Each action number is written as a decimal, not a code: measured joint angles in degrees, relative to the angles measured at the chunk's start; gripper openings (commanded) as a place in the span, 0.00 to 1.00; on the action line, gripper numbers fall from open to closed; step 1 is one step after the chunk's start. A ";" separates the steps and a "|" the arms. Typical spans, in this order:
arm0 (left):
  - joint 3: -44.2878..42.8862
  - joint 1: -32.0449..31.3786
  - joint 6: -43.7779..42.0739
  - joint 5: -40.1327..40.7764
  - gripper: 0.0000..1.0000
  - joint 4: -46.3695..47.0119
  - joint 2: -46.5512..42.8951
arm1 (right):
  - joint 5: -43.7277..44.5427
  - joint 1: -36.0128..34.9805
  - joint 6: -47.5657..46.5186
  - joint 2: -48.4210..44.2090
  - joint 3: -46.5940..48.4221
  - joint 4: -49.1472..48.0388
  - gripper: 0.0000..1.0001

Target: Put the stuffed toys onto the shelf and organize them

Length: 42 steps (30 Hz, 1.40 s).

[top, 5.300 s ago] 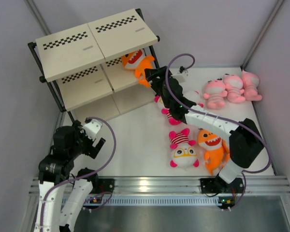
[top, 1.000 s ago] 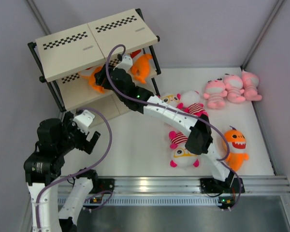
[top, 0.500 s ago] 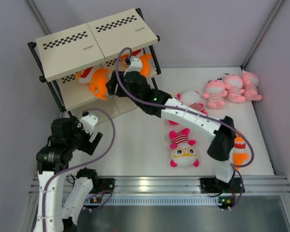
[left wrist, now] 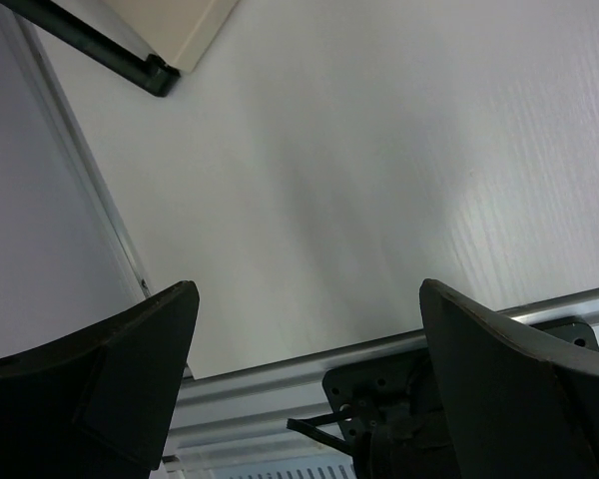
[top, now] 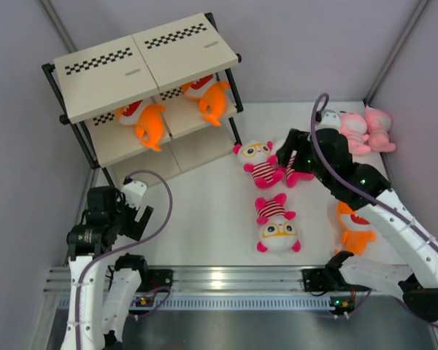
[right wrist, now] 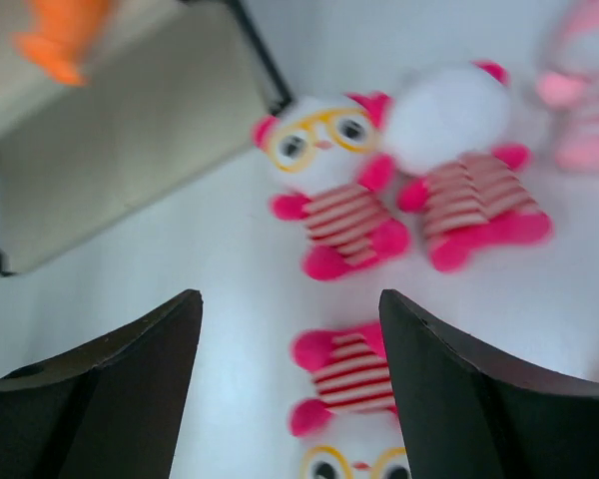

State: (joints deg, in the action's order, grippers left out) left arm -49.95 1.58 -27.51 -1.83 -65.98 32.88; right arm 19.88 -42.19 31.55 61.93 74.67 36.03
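The shelf (top: 142, 62) stands at the back left, and two orange stuffed toys (top: 147, 121) (top: 212, 98) lie on its middle tier. Three white-headed striped toys lie on the table: one with glasses (top: 259, 162), one partly under my right gripper (top: 301, 173), and one nearer the front (top: 277, 226). My right gripper (top: 286, 157) hovers open and empty above them. The right wrist view shows the glasses toy (right wrist: 324, 165), its neighbour (right wrist: 464, 150) and the near one (right wrist: 349, 374) below the right gripper (right wrist: 290, 299). Another orange toy (top: 354, 227) lies under the right arm. Pink toys (top: 366, 130) sit at the back right. My left gripper (top: 135, 211) (left wrist: 307, 289) is open and empty.
A grey wall runs along each side of the white table (top: 204, 211). An aluminium rail (top: 241, 281) lines the near edge. In the left wrist view the shelf's black foot (left wrist: 152, 72) sits at the top left. A purple cable (top: 160, 211) loops from the left arm.
My right arm has pulled back from the shelf, leaving the orange toy on the middle tier, and swung right over the white-headed toys with its jaws widening. The left arm has sunk slightly.
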 measured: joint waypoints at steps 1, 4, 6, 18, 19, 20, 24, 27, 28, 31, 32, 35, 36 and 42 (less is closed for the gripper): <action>0.76 0.00 0.44 0.02 0.99 0.02 0.09 | -0.24 3.56 0.28 -1.99 -2.84 2.60 0.75; 2.49 0.04 1.16 0.96 0.99 0.02 0.07 | -2.34 13.14 0.57 -4.68 -10.14 8.15 0.83; 3.41 0.07 1.53 2.05 0.99 0.02 -0.55 | -5.20 20.76 0.11 -5.62 -16.57 9.70 0.82; 4.02 0.02 1.05 0.76 0.99 0.02 -6.03 | -9.42 53.37 -1.38 -9.81 -30.53 11.80 0.86; 4.02 -0.13 1.01 0.59 0.99 0.02 -6.16 | -9.09 54.27 -1.14 -10.27 -30.91 11.82 0.86; 4.02 -0.28 0.98 0.42 0.99 0.00 -6.19 | -8.81 54.95 -0.83 -10.47 -31.19 11.89 0.86; 4.02 -0.94 0.81 -0.17 0.99 0.00 -6.51 | -7.61 55.49 0.66 -10.67 -31.50 12.61 0.88; 4.02 -2.05 0.59 -0.37 0.99 0.02 -6.97 | -5.92 55.49 1.25 -11.47 -31.19 14.53 0.91; 4.02 -2.58 0.57 -0.48 0.99 0.02 -7.04 | -5.31 55.49 1.38 -11.78 -30.88 14.95 0.91; 4.02 -3.74 0.55 -0.57 0.99 0.02 -7.26 | -3.65 55.49 1.73 -11.96 -30.40 14.97 0.91; 4.02 -3.96 0.55 -0.66 0.99 0.02 -7.28 | -3.39 55.49 1.81 -11.69 -30.47 14.84 0.89; 4.02 -4.72 0.55 -0.68 0.99 0.02 -7.28 | -3.19 55.49 1.88 -9.18 -31.63 13.60 0.78; 4.02 -4.90 0.55 -0.68 0.99 0.02 -7.28 | -3.50 55.52 1.77 -7.56 -32.04 13.00 0.64; 4.02 -5.49 0.55 -0.72 0.99 0.02 -7.28 | -6.43 55.54 1.18 -5.07 -33.77 10.60 0.00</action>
State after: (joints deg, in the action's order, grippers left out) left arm -45.93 -3.90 -26.96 -2.55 -65.95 25.61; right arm 13.45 13.34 32.73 56.86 40.91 46.63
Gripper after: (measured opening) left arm 0.987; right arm 0.073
